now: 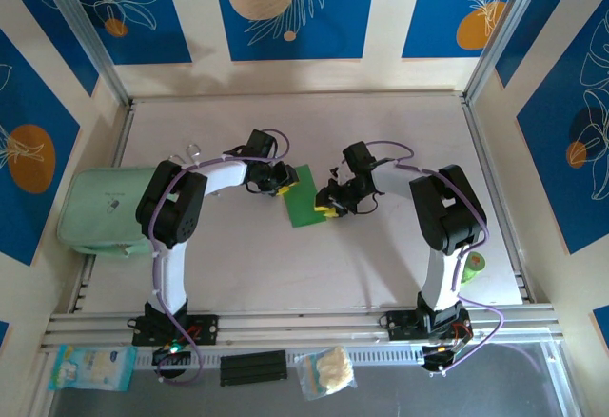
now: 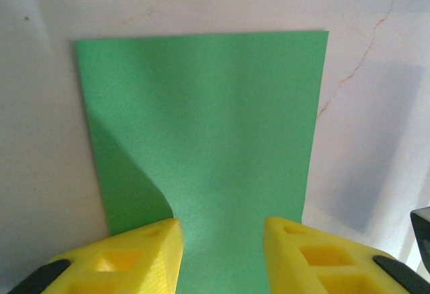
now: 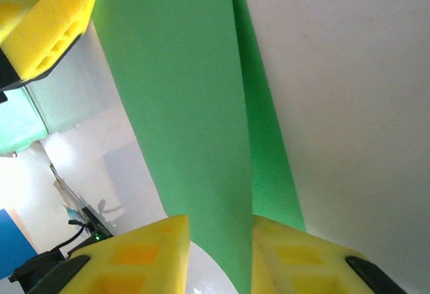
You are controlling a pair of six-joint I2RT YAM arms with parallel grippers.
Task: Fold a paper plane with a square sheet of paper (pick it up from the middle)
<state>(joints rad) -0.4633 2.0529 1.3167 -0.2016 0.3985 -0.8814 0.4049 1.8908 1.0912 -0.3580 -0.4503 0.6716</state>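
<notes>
green paper (image 1: 303,204) on white table (image 1: 371,265)

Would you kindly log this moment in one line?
green sheet: partly lifted | left gripper: open over it | right gripper: open astride raised part

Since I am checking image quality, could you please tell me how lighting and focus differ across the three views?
Top external: even light, sharp, the thin bright green paper sheet small. Left wrist: a soft shadow darkens its left side. Right wrist: glare whitens the lower-left background; the close paper looks slightly soft.
</notes>
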